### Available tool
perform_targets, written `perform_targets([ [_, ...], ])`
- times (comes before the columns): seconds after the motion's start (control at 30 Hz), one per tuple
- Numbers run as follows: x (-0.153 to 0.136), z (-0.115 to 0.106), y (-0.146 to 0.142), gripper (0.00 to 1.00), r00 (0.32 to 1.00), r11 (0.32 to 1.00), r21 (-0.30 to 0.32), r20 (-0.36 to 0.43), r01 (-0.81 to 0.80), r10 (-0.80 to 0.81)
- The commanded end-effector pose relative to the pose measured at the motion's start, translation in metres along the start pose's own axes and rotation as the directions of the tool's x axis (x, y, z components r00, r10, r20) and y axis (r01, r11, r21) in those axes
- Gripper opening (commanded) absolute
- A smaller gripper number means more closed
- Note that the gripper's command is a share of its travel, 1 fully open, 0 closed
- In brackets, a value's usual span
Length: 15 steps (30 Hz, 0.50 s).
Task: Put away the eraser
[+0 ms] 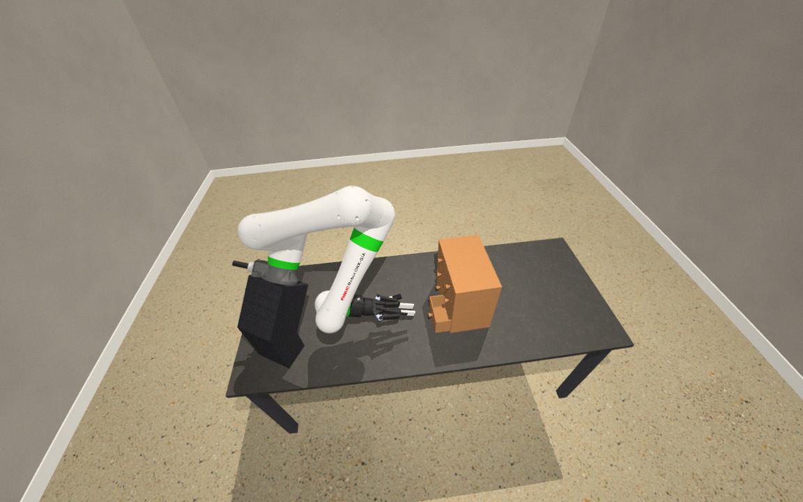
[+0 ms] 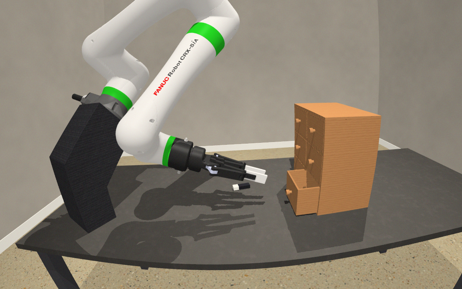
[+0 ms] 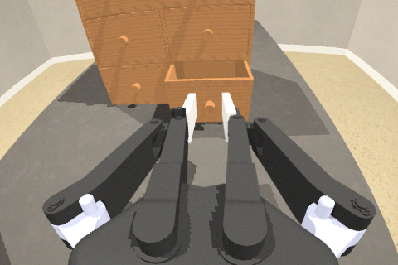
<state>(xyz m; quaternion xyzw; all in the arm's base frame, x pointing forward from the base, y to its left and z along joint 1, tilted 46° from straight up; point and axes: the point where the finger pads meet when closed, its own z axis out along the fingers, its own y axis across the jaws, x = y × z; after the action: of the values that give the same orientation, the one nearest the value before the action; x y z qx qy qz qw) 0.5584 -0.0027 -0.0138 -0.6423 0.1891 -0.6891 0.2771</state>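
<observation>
In the exterior view, the eraser (image 1: pixel 397 295) (image 2: pixel 241 186) lies on the dark surface (image 1: pixel 548 299) (image 2: pixel 422 186) (image 3: pixel 46 141), towards eight o'clock from the tips of the fingers (image 1: pixel 407 305) (image 2: pixel 260 178), which stand apart, holding nothing. The arm (image 1: pixel 354 268) (image 2: pixel 175 68) reads "FANUC Robot CRX-5iA". Grey walls (image 1: pixel 379 74) (image 2: pixel 261 72) (image 3: pixel 307 4) enclose a speckled floor (image 1: pixel 454 430) (image 2: pixel 225 278) (image 3: pixel 327 79).

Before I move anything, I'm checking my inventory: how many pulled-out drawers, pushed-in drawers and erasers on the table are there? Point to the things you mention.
Pulled-out drawer (image 1: pixel 442 325) (image 2: pixel 308 204) (image 3: pixel 180 93): 1
Pushed-in drawers (image 1: pixel 445 272) (image 2: pixel 317 144) (image 3: pixel 230 45): 5
Eraser on the table (image 1: pixel 397 295) (image 2: pixel 243 186): 1
Total: 7
</observation>
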Motion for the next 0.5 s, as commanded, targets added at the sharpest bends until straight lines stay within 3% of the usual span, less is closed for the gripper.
perform_targets([
  [0.0, 0.0246, -0.0271, -0.001, 0.2, 1.0, 1.0, 0.001, 0.002, -0.001, 0.001],
  [0.47, 0.028, -0.0312, -0.0011, 0.2, 1.0, 1.0, 0.002, 0.018, -0.001, 0.001],
])
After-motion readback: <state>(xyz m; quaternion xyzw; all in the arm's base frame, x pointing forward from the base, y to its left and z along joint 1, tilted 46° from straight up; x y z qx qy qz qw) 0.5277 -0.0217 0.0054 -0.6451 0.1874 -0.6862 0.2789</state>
